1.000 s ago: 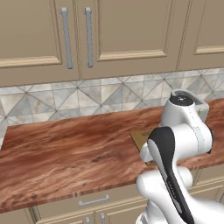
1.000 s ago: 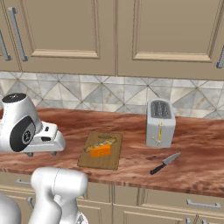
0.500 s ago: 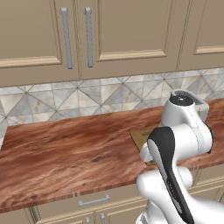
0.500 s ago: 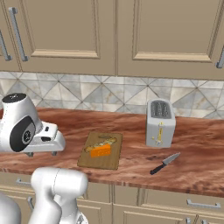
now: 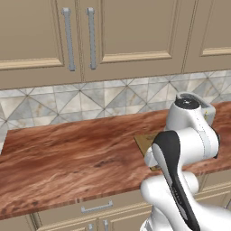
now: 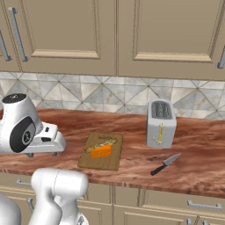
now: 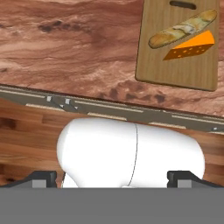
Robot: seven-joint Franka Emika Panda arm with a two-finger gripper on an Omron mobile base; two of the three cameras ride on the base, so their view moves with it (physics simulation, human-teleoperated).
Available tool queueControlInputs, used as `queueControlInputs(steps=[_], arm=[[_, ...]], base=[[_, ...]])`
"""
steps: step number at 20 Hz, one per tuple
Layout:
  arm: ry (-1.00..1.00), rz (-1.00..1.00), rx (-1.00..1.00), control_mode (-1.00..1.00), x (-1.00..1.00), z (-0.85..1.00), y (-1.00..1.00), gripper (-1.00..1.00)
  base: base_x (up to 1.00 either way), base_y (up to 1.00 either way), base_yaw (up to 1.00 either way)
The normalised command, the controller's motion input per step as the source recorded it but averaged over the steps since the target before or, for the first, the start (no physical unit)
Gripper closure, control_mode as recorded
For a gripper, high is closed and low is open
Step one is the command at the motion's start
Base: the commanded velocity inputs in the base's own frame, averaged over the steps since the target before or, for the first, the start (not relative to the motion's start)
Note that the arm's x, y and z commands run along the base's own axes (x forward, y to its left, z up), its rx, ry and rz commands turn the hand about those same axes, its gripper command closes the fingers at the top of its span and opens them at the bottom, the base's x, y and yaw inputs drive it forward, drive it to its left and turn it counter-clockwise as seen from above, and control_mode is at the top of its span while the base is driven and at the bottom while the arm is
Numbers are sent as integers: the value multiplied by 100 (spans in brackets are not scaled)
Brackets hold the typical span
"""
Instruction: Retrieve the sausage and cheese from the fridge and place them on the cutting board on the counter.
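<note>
Nothing has moved since a second ago: cheese [image 6: 101, 151] lies on the cutting board [image 6: 107, 161] beside a baguette [image 7: 181, 28], gripper [image 7: 112, 176] wide and empty, so I would check for the sausage before retreating.

**What my views are hiding**

My own arm is covering most of the cutting board [image 5: 145, 140] in the left base view, leaving just a corner showing. In the hand view my fingertips [image 7: 41, 176] are getting cut off at the bottom, barely poking up. The thing lying beside the cheese [image 7: 192, 46] is looking like a pale loaf; can't tell if it's the sausage.
</note>
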Motion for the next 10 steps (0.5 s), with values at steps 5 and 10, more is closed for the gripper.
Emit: queueControlInputs(steps=[5, 10], arm=[[0, 0, 0, 100, 0, 0, 0, -100], [0, 0, 0, 100, 0, 0, 0, -100]], base=[[-35, -8, 0], [-100, -54, 0]])
